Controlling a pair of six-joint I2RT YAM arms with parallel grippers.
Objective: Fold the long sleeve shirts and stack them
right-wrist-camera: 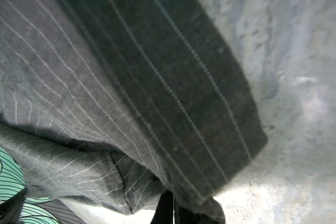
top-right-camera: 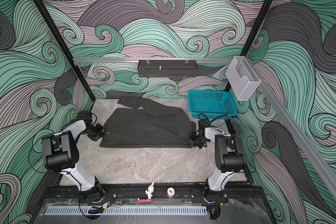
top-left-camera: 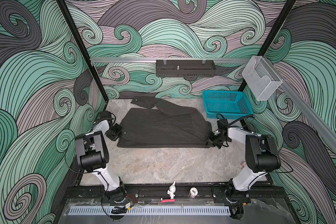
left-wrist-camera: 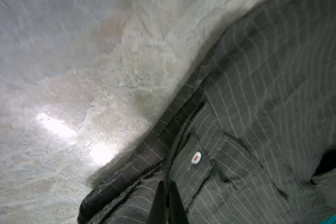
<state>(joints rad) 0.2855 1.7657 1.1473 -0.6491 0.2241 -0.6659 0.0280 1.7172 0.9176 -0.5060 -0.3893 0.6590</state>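
The shirt (top-left-camera: 159, 130) is lying part folded toward the far side of the table (top-left-camera: 163, 166). The left gripper (left-wrist-camera: 166, 201) is pinching its buttoned edge and the right gripper (right-wrist-camera: 172, 205) its opposite corner. Both are running off the wrist views' edges, with the cloth around them blurring.

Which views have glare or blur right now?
Left wrist view: two blown-out glare patches on the table, far tabletop smeared, shirt sharp only around its button. Right wrist view: shirt stripes soft with blur, bright glare on the table beside the shirt's edge. Both top views: even light, sharp, no strong glare.
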